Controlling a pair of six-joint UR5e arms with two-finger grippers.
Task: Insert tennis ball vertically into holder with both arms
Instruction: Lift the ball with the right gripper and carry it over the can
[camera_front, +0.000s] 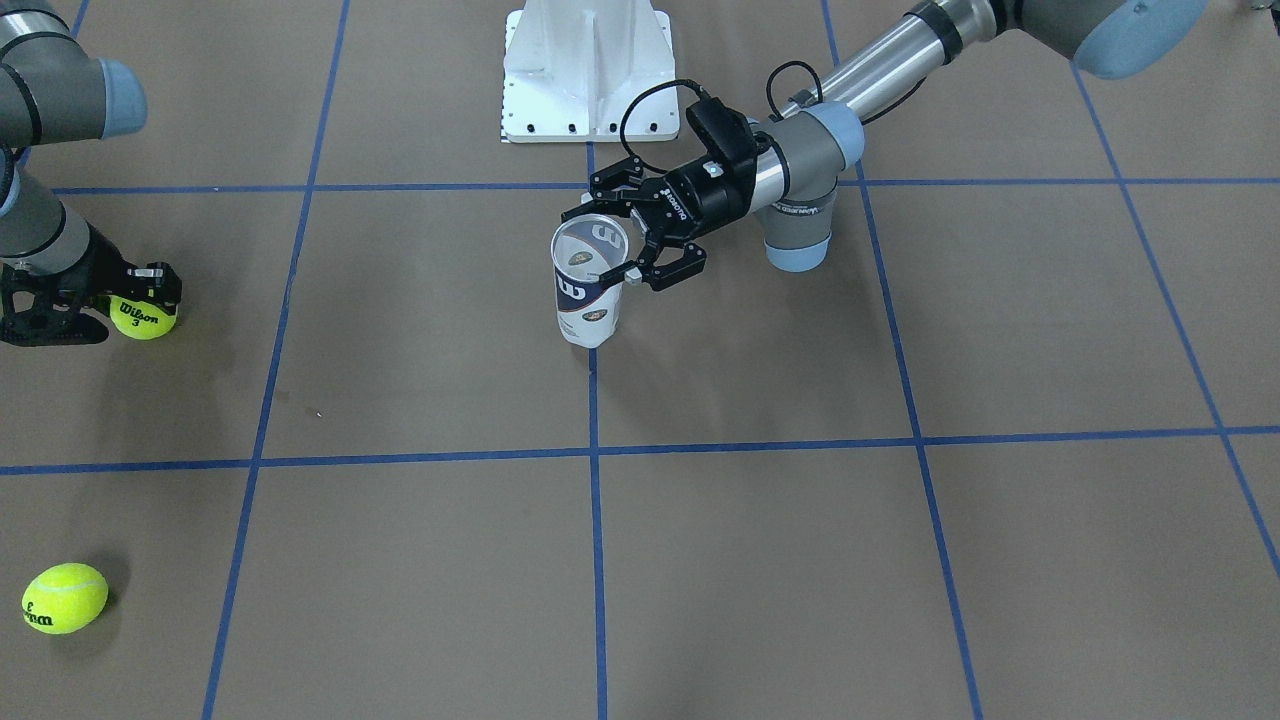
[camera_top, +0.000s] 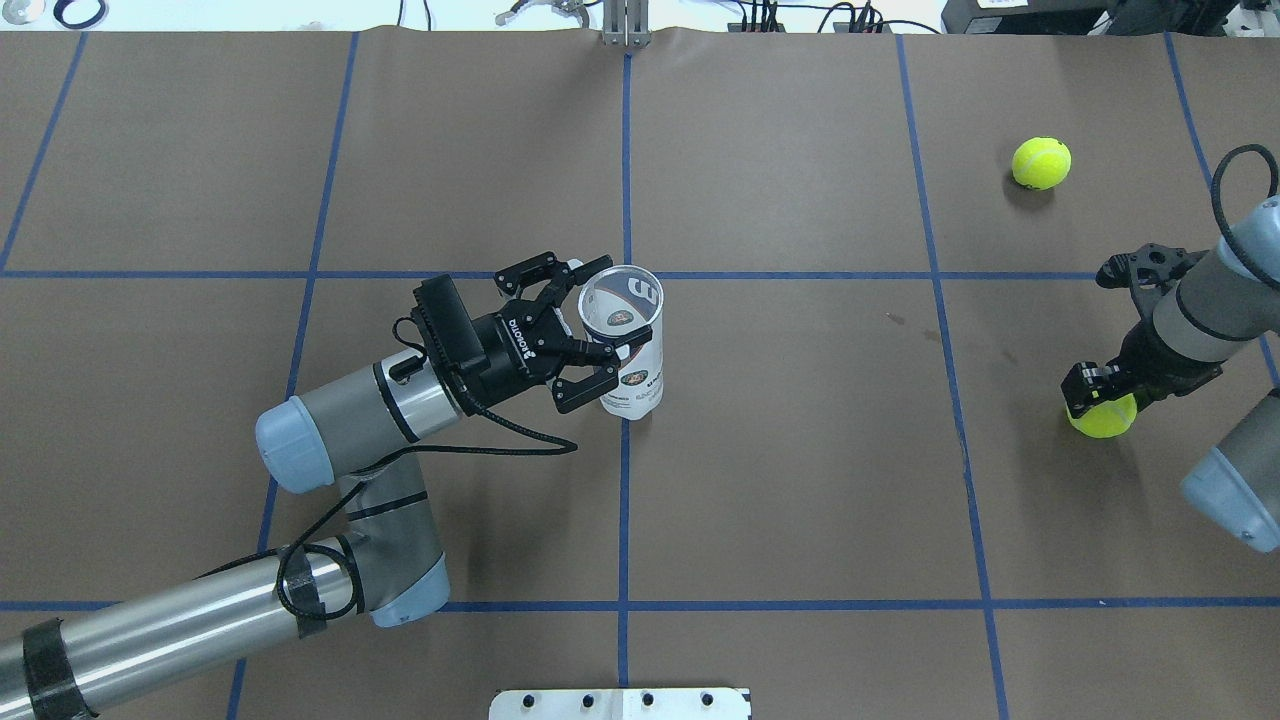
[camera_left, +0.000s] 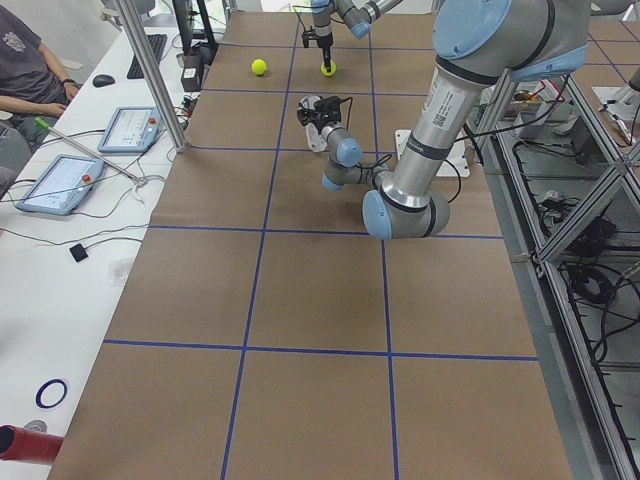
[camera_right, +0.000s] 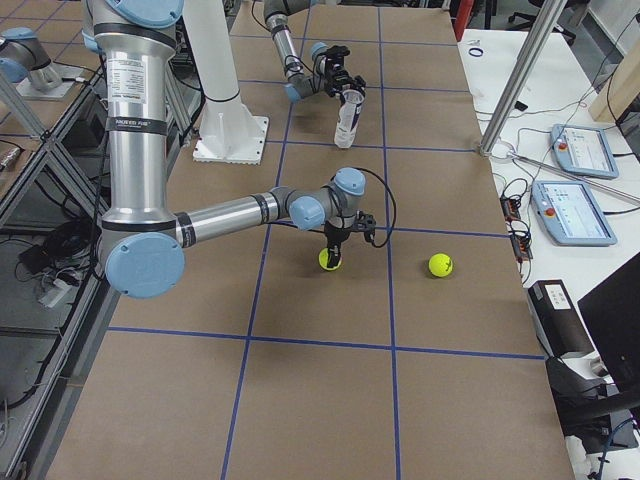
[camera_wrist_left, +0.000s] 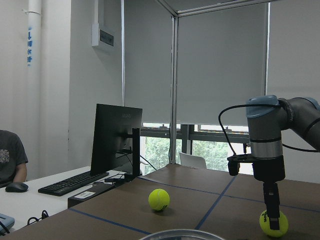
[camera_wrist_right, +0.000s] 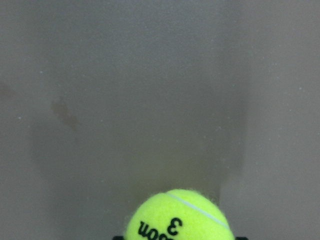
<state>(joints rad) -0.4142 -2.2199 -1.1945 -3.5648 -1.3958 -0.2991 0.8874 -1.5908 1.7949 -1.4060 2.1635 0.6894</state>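
Left gripper (camera_top: 600, 310) is clamped sideways onto the holder (camera_front: 588, 300), one finger on each side just under the silver rim. The can is held upright above the brown table (camera_front: 800, 560), open end up, right over the blue tape line (camera_front: 596, 520) that runs down the middle, a little way out from the white pedestal base (camera_front: 588, 70). You can look straight into it from above and there's no ball inside.

Over at the robot's right end, the right gripper (camera_top: 1102, 398) points straight down and is clenched on a tennis ball (camera_front: 143, 318), the one printed "Wilson 3". The ball is down at table level. I honestly can't tell if it's touching the paper or a hair off it. The right wrist cam just shows the top of that ball at the bottom edge, with plain brown paper beyond it.

A second tennis ball (camera_top: 1041, 163) lies loose on the table near the held one, further out from the robot's base, with nothing touching it.

The holder and the gripped ball are well apart, roughly half the table between them.
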